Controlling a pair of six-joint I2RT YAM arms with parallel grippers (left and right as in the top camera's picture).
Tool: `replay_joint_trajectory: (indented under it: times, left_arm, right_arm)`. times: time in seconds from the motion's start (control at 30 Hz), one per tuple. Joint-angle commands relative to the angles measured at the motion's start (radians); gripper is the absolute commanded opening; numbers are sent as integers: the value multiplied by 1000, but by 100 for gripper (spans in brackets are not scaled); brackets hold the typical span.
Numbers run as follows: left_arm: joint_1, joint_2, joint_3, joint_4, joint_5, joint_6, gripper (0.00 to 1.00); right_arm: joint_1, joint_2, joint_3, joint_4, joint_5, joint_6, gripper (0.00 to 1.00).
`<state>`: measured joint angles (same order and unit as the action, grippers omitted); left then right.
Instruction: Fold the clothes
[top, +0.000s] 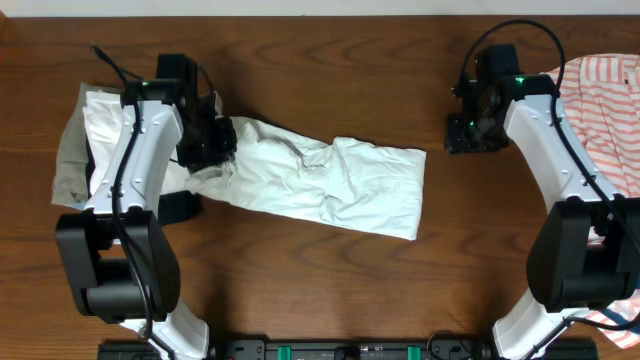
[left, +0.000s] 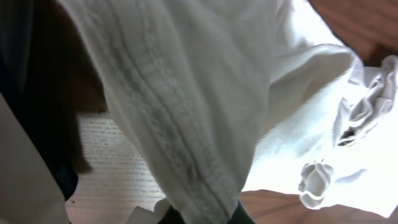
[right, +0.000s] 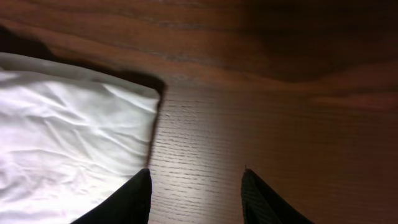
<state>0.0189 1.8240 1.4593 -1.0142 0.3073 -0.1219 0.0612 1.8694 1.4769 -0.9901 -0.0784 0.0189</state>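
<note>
Left tool (top: 210, 140): I am clamping it shut on the left end of the white garment (top: 330, 185). In the left wrist view the cloth is draping right across the lens, a stitched hem (left: 155, 124) running down through it, so my fingertips are mostly hidden under the fabric.

White garment: it is lying on the tabletop (top: 330, 60) as a long, wrinkled band. It is stretching from my left tool, left of centre, down to a squared-off end right of centre. The left end is bunching up where I am gripping it; the rest is lying flat.

Right tool (top: 468, 130): I am holding it over bare wood, just right of the garment's far right corner. Its fingers (right: 134, 199) are standing partly apart with only tabletop showing between them. It is gripping nothing, and the garment's edge is sitting just left of the fingers.

Other clothes: a coral-and-white striped garment (top: 605, 100) is lying at the right edge beside my right arm. A heap of white cloth (top: 100, 115) with a khaki piece (top: 68, 165) is lying under my left arm.
</note>
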Motion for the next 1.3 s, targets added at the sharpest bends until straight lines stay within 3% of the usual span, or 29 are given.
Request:
replay_joint_trajectory:
  times: [0.0, 0.33, 0.6, 1.27]
  left_arm:
    - [2, -21, 55, -10, -14, 25, 6]
    - [2, -21, 147, -21, -172, 40, 6]
    - [-32, -22, 181, -26, -177, 39, 6]
    - [-470, -22, 217, -43, -177, -35, 6]
  right_arm:
    - [-17, 8, -5, -7, 0, 19, 45]
    - [-69, 8, -5, -35, 0, 19, 45]
    - [-97, 8, -5, -47, 0, 18, 45]
    - [-135, 8, -5, -50, 0, 55, 45]
